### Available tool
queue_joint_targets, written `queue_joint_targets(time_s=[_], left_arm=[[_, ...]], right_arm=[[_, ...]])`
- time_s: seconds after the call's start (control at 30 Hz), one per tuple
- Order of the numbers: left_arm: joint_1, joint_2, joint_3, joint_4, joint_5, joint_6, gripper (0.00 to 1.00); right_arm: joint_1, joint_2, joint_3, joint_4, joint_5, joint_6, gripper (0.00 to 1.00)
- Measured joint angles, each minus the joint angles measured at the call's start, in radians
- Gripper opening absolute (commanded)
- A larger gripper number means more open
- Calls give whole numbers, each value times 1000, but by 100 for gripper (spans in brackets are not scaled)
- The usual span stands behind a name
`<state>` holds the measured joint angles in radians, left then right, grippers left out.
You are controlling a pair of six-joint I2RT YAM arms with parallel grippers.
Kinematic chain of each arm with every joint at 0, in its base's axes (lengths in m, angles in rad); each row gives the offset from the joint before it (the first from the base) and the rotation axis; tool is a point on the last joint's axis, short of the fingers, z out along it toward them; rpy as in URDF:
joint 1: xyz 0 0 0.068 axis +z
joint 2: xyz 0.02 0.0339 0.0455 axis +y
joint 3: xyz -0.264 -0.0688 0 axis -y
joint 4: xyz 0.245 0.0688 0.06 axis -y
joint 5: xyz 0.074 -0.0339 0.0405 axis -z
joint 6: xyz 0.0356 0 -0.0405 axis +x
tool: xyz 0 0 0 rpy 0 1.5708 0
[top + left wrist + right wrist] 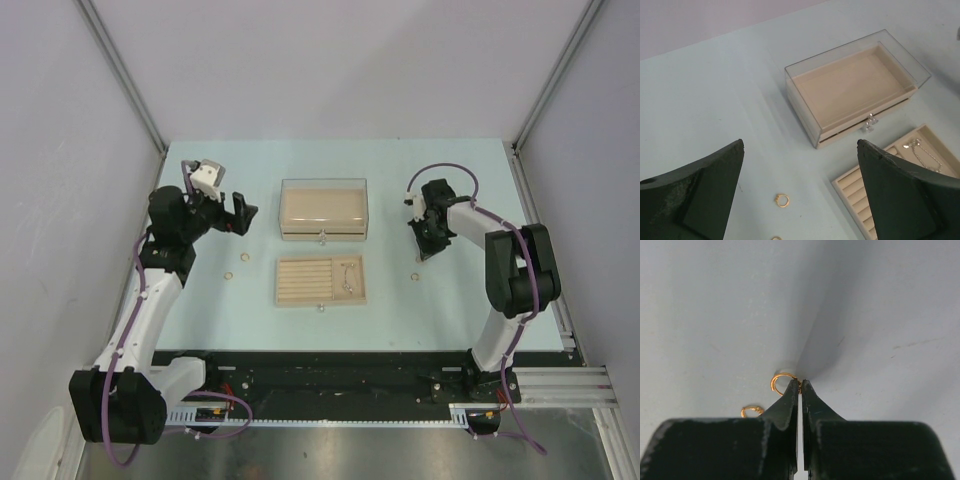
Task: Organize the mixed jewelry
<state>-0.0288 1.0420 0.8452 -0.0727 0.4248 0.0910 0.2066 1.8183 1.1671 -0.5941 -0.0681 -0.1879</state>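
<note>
My right gripper (800, 384) is shut, its tips pinching the edge of a small gold ring (781, 379) right at the table surface. A second gold ring (751, 410) lies just to its left. In the top view this gripper (424, 254) points down beside two rings (416, 264) right of the tray. My left gripper (800, 142) is open and empty, held above the table left of the box. A gold ring (782, 200) lies below it and another ring (775, 238) shows at the frame's bottom edge. A thin silvery chain (922, 152) lies in the tray's right compartment.
A beige slotted tray (300, 281) with a small knob lies at the table's centre. A clear-lidded beige box (323, 208) stands just behind it, and also shows in the left wrist view (855, 85). Two rings (240, 260) lie left of the tray.
</note>
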Motion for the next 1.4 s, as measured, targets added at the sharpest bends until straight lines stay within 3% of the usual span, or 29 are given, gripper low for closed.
queue_joint_targets(time_s=[0.13,0.5,0.87,1.2,1.4], left_arm=[[-27,1,0,-7,68,-1,100],[-275,-2,-39,47,139,-74,98],[-431,189,34,113,154,-200,93],[-466,293,115,228,91,-333,77],[-468,339,141,270,56,-418,73]], right_arm=[[34,-47,5,-30,-20,0,0],[248,-250,79,-14,-35,-4,0],[350,-256,270,38,-40,5,0],[402,-255,337,72,-1,66,0],[426,-255,337,76,52,101,0]])
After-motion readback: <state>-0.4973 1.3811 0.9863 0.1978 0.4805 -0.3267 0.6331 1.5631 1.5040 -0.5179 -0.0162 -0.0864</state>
